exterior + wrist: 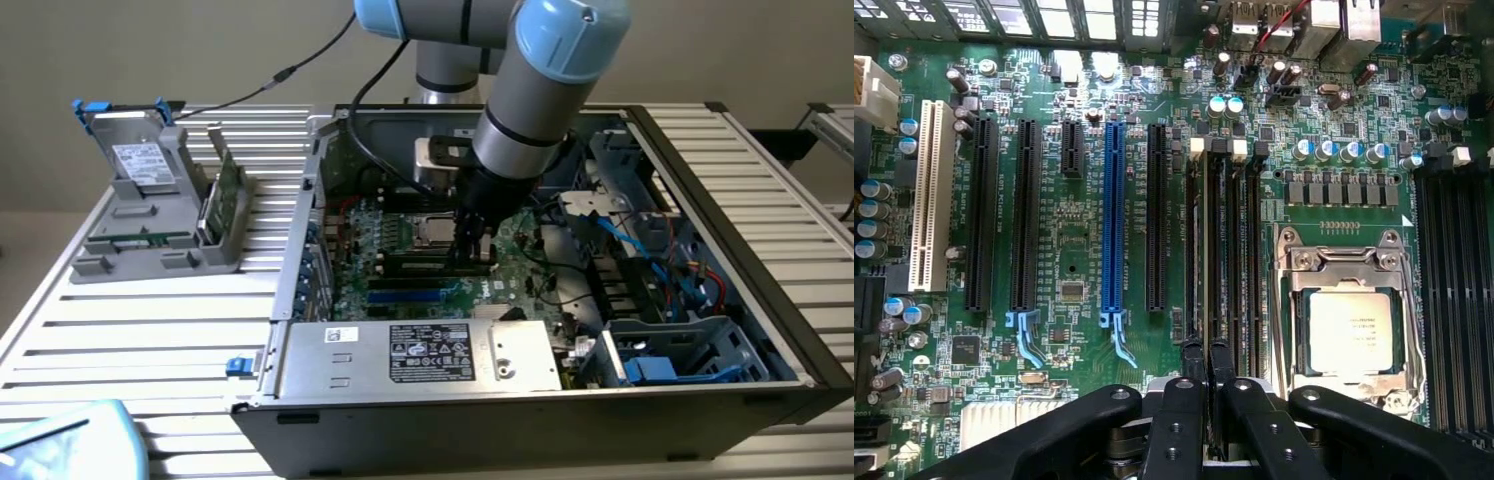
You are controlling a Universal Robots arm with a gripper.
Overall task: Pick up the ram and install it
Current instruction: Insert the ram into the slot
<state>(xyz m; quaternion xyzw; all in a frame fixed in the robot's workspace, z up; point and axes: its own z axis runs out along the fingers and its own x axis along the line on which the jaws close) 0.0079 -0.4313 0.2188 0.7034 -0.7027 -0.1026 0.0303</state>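
- Inside the open grey metal computer case (pixel 534 430), which lies on its side on the slatted white table (pixel 134 350), my gripper (pixel 474 235) reaches down onto the green motherboard (pixel 1074 230).
- My black fingers (pixel 1190 400) are drawn almost together and pinch the ram (pixel 1204 260), a long, thin, dark circuit stick seen edge-on between their tips.
- The ram lies along one of the black memory slots (pixel 1249 260) in the bank just beside the silver processor socket (pixel 1349 330), between that socket and the long blue expansion slot (pixel 1116 220).
- As I judge it, the pick-up is done and the install is in hand: the stick is lined up with its slot. I cannot tell whether it is pressed fully home.
- Seating calls for the stick to stand square to the slot and for a straight, even push down along its whole length. The pale latches (pixel 1199 148) at the slot's end must be free to close on it. A tilt would likely jam one end.
- At the table's far corner, on the exterior view's left, a grey plastic rack (pixel 160 250) holds a drive and a lighter green card, well apart from the work.
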